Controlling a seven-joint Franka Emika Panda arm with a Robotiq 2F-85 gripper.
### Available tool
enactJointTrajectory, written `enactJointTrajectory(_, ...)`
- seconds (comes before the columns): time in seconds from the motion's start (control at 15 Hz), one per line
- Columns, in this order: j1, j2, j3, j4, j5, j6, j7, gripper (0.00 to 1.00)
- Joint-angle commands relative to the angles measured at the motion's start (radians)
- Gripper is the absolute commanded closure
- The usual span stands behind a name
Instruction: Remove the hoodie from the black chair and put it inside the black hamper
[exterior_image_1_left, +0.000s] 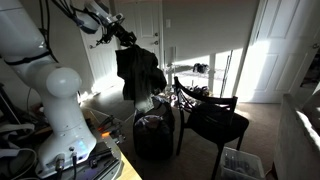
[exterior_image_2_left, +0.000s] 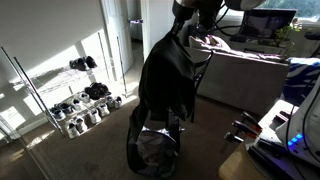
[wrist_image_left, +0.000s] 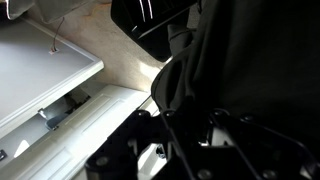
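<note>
Hoodie (wrist_image_left: 250, 80) fills right part of wrist view | pincer (exterior_image_1_left: 124, 43) pinching it, jaws hidden | hamper (exterior_image_1_left: 155, 140) seemingly beneath

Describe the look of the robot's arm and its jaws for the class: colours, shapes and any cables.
The arm is glossy white, built of thick rounded segments with bulbous joints. Thin dark cables run along its upper links in an exterior view. The gripper at its end is black and blocky. Its jaws sit in deep shadow, so no markings can be made out.
</note>
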Motion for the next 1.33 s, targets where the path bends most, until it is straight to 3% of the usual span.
enactJointTrajectory(0.0,-0.022,-0.064,0.025,-0.019,-0.013,-0.049,0.133,0.97)
enactJointTrajectory(0.33,-0.016,-0.101,0.032,-0.006,0.001,-0.177,0.185,0.97)
enactJointTrajectory(0.6,-0.016,-0.074,0.023,0.016,0.014,-0.212,0.161,0.97)
enactJointTrajectory(1.27,-0.038,0.072,-0.048,0.028,0.020,-0.009,0.070,0.97)
